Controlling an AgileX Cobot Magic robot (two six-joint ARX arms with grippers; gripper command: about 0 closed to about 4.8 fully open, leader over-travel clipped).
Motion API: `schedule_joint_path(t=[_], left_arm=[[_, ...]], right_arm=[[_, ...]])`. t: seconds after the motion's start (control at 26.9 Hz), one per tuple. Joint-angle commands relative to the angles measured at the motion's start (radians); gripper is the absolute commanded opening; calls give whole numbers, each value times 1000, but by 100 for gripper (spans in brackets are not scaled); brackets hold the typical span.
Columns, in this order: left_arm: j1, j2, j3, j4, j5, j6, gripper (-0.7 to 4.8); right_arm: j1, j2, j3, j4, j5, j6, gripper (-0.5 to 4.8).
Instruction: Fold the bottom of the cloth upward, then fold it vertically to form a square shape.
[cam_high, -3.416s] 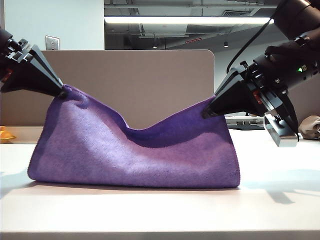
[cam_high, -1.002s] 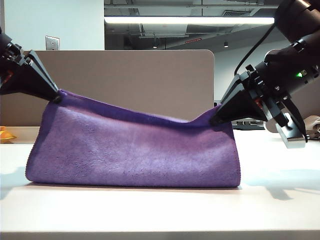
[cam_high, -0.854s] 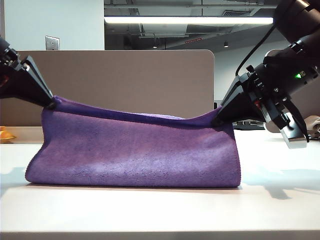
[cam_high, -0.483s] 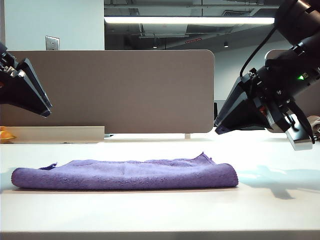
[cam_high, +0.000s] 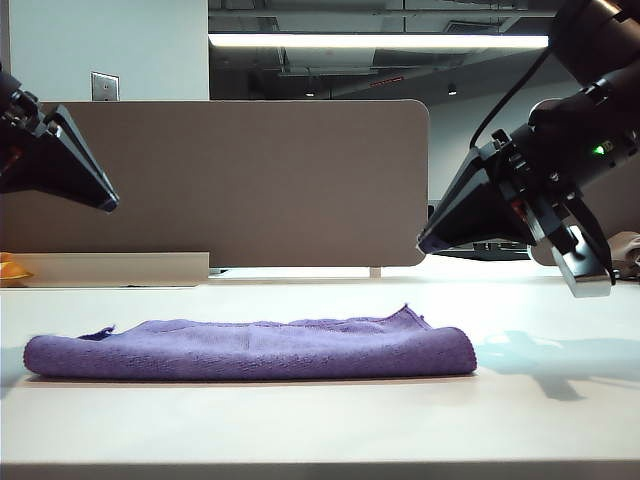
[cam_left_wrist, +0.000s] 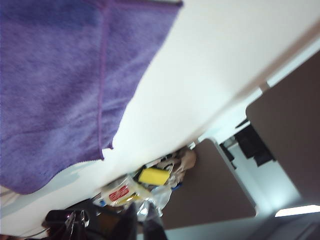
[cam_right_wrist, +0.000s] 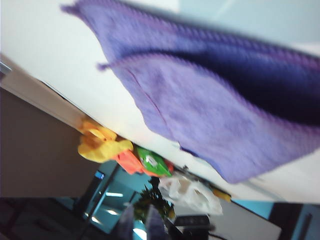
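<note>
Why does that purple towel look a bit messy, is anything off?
Slightly. The cloth lies folded on the table, but its edges do not line up: one corner pokes up. The left gripper and right gripper hang above, holding nothing.

One cloth (cam_high: 250, 348), two grippers.

Bright overhead light, blurred wrist views

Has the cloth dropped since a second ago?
Yes. The cloth has fallen from partition height to lie flat on the table, released by both end effectors.
</note>
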Motion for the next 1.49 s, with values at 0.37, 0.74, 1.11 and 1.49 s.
schedule_joint_path(t=[0.37,0.74,1.11,1.49], left_arm=[[-1,-3,3,35,43,67,-6],[-1,-3,3,34,29,68,-6],[-1,-3,3,51,67,117,-6],[-1,-3,3,324,68,737,-6]], right_arm=[[0,-3,3,72,-32,21,-5],[0,-3,3,72,-32,21,-5],[0,-3,3,72,-37,18,-5],[0,-3,3,413,-102,-505,-1]])
